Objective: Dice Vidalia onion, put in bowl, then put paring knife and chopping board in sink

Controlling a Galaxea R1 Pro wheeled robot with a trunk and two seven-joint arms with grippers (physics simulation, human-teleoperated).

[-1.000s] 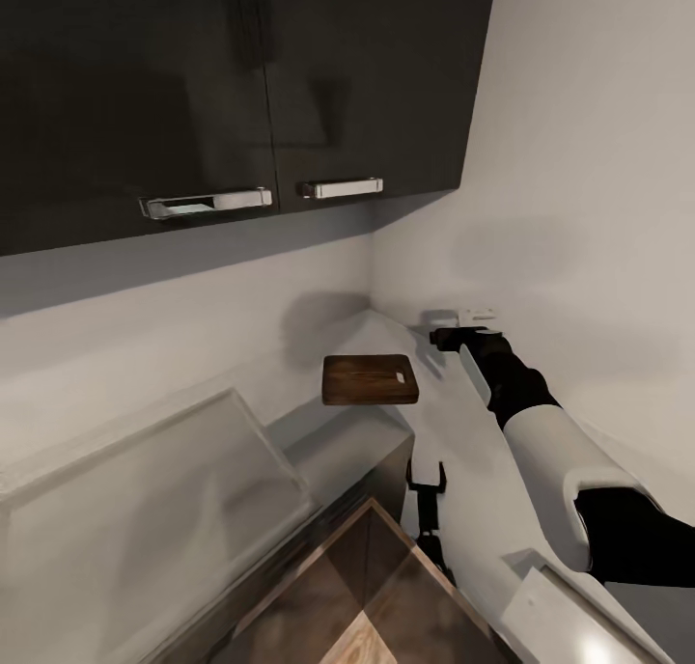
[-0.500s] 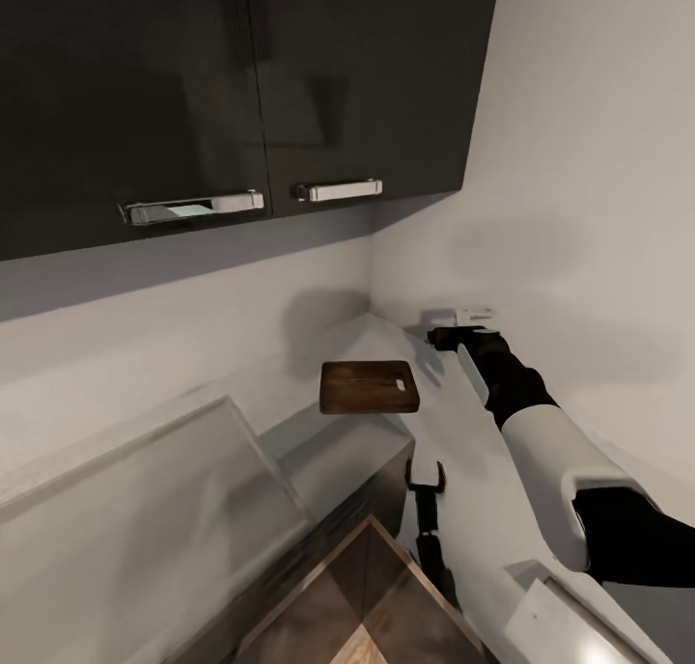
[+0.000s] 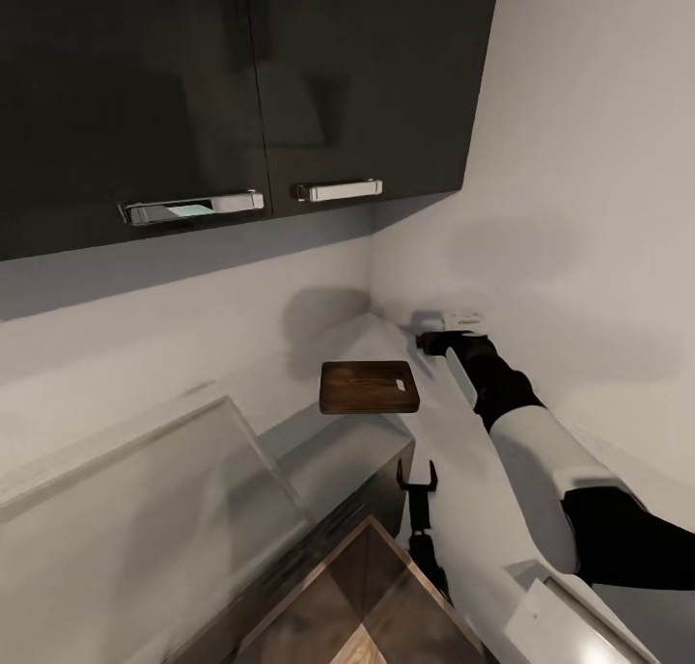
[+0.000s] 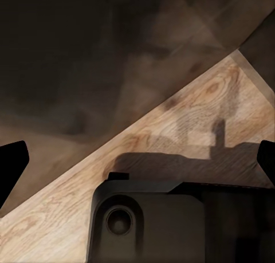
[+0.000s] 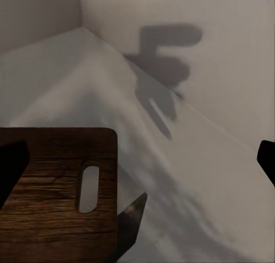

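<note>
The dark-brown chopping board (image 3: 370, 386) lies on the grey countertop (image 3: 319, 350) near the corner, its oval handle hole (image 5: 89, 188) facing my right gripper. My right gripper (image 3: 436, 337) hovers just right of the board by the wall, its tips (image 5: 11, 165) wide apart, open. A dark pointed corner of the counter's side shows at the board's edge; no knife is in view. My left gripper (image 3: 415, 476) hangs open below the counter edge, over the floor. The onion, sink and bowl are out of view.
Dark upper cabinets (image 3: 290, 75) with chrome handles (image 3: 338, 189) hang over the counter. White walls (image 3: 579, 210) close the corner. A pale glossy slanted panel (image 3: 145, 519) stands at the left. The wooden floor (image 4: 172, 137) lies below, with part of my base (image 4: 154, 223) over it.
My right gripper has slid a little left, closer to the board. The left gripper has risen slightly and shifted left. The board has not moved.
</note>
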